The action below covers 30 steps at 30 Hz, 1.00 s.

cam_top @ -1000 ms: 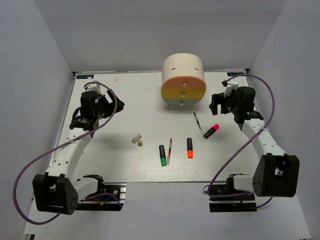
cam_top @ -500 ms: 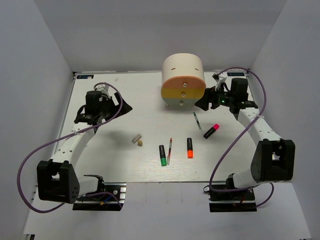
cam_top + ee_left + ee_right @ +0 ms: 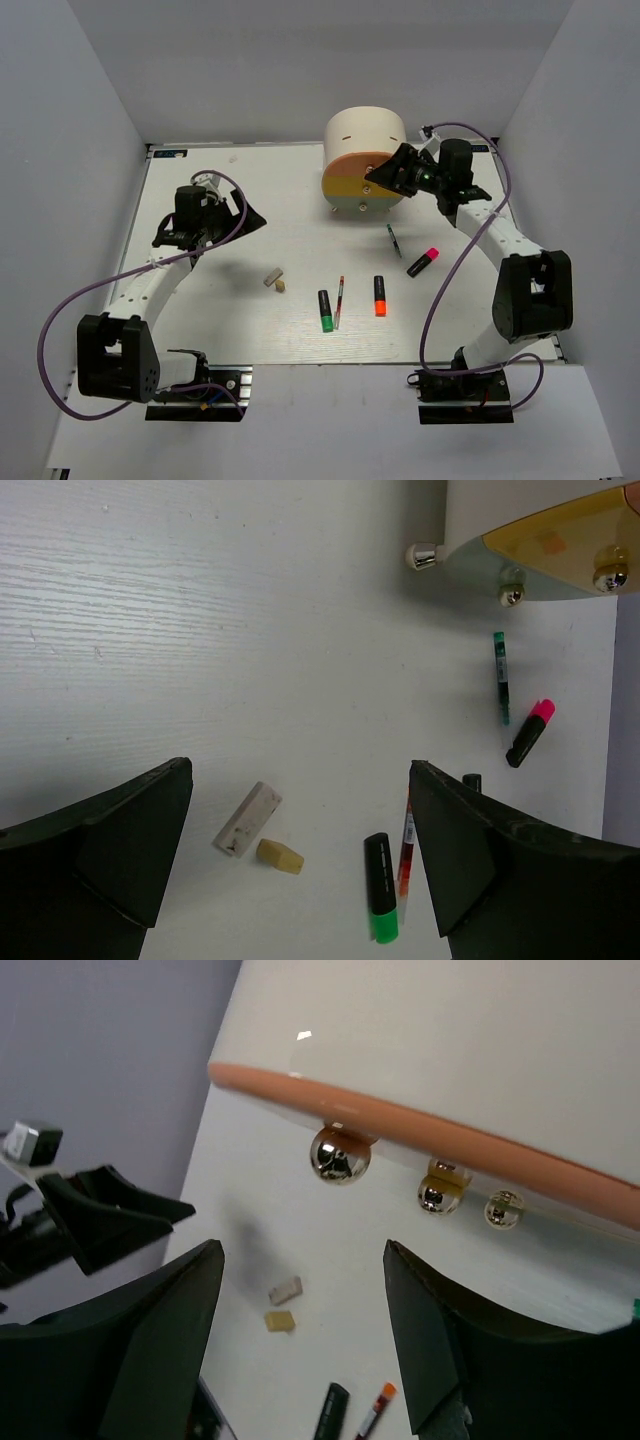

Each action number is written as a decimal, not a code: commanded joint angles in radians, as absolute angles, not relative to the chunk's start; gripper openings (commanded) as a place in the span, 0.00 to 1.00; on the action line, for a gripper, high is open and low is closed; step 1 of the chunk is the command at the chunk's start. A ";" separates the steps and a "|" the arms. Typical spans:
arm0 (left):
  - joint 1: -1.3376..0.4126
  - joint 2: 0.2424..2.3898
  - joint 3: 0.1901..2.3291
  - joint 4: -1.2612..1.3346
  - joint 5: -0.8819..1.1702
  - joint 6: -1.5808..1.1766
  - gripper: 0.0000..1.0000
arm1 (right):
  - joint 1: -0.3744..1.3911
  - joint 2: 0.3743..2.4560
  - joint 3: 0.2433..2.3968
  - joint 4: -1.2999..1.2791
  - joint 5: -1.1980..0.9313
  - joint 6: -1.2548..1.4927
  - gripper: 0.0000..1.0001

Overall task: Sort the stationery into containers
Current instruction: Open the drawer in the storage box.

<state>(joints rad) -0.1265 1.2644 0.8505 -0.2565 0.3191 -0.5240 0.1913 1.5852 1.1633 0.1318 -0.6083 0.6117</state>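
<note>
The cream drawer unit (image 3: 364,131) stands at the back, its round face banded orange, yellow and pale green. My right gripper (image 3: 381,173) is open and empty, right at that face. In the right wrist view the orange drawer's knob (image 3: 339,1154) sits just above and ahead of the open fingers (image 3: 160,1340). My left gripper (image 3: 246,216) is open and empty over the left of the table. Two erasers (image 3: 275,279), a green highlighter (image 3: 325,310), a red pen (image 3: 340,300), an orange highlighter (image 3: 380,296), a pink highlighter (image 3: 423,262) and a dark pen (image 3: 394,240) lie loose on the table.
The left wrist view shows the erasers (image 3: 247,819), the green highlighter (image 3: 379,885), the dark pen (image 3: 500,677), the pink highlighter (image 3: 529,732) and the unit's lower knobs (image 3: 512,597). Grey walls enclose the white table (image 3: 220,320) on three sides.
My right gripper has swung left from the table's right side up to the drawer unit's face. My left gripper has shifted slightly right. The stationery has not moved.
</note>
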 commanded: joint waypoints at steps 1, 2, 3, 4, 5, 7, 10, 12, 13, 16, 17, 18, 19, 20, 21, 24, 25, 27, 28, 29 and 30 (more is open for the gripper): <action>-0.129 1.252 0.845 -0.238 0.325 -0.526 0.99 | 0.204 1.614 1.223 0.187 -0.519 0.816 0.71; -0.129 1.252 0.845 -0.238 0.325 -0.526 0.99 | 0.210 1.618 1.226 0.192 -0.500 0.856 0.69; -0.129 1.252 0.845 -0.238 0.325 -0.526 0.99 | 0.215 1.623 1.224 0.199 -0.492 0.870 0.67; -0.129 1.252 0.845 -0.238 0.325 -0.526 0.99 | 0.216 1.631 1.230 0.204 -0.479 0.911 0.67; -0.129 1.261 0.845 -0.238 0.325 -0.526 0.99 | 0.222 1.634 1.233 0.198 -0.465 0.922 0.62; -0.129 1.261 0.845 -0.238 0.325 -0.526 0.99 | 0.230 1.644 1.249 0.199 -0.451 0.955 0.59; -0.129 1.270 0.845 -0.229 0.325 -0.526 0.99 | 0.242 1.646 1.258 0.183 -0.407 0.975 0.54; -0.129 1.270 0.845 -0.218 0.325 -0.526 0.99 | 0.248 1.649 1.252 0.192 -0.399 0.982 0.53; -0.129 1.270 0.845 -0.218 0.325 -0.526 0.99 | 0.250 1.652 1.250 0.195 -0.387 0.989 0.53; -0.129 1.270 0.836 -0.209 0.334 -0.526 0.99 | 0.253 1.655 1.250 0.204 -0.362 0.999 0.51; -0.129 1.270 0.836 -0.209 0.334 -0.526 0.99 | 0.256 1.655 1.250 0.201 -0.359 1.002 0.49; -0.129 1.270 0.836 -0.209 0.334 -0.526 0.99 | 0.259 1.657 1.249 0.198 -0.350 1.003 0.46; -0.129 1.270 0.836 -0.209 0.334 -0.526 0.99 | 0.261 1.660 1.244 0.183 -0.332 1.006 0.46; -0.129 1.270 0.836 -0.209 0.334 -0.526 0.99 | 0.259 1.660 1.243 0.180 -0.327 1.009 0.44; -0.129 1.270 0.827 -0.209 0.334 -0.535 0.99 | 0.261 1.661 1.241 0.181 -0.319 1.008 0.42; -0.129 1.261 0.818 -0.190 0.334 -0.535 0.97 | 0.261 1.655 1.221 0.179 -0.296 1.008 0.42; -0.129 1.261 0.808 -0.190 0.334 -0.535 0.97 | 0.261 1.658 1.213 0.189 -0.292 1.009 0.42; -0.129 1.261 0.799 -0.190 0.334 -0.545 0.97 | 0.264 1.657 1.207 0.195 -0.284 1.011 0.42; -0.129 1.261 0.799 -0.190 0.344 -0.545 0.97 | 0.262 1.655 1.206 0.198 -0.273 1.009 0.42; -0.129 1.261 0.799 -0.181 0.344 -0.545 0.97 | 0.265 1.658 1.200 0.205 -0.276 1.011 0.42; -0.129 1.261 0.799 -0.181 0.344 -0.545 0.97 | 0.268 1.661 1.201 0.207 -0.272 1.011 0.42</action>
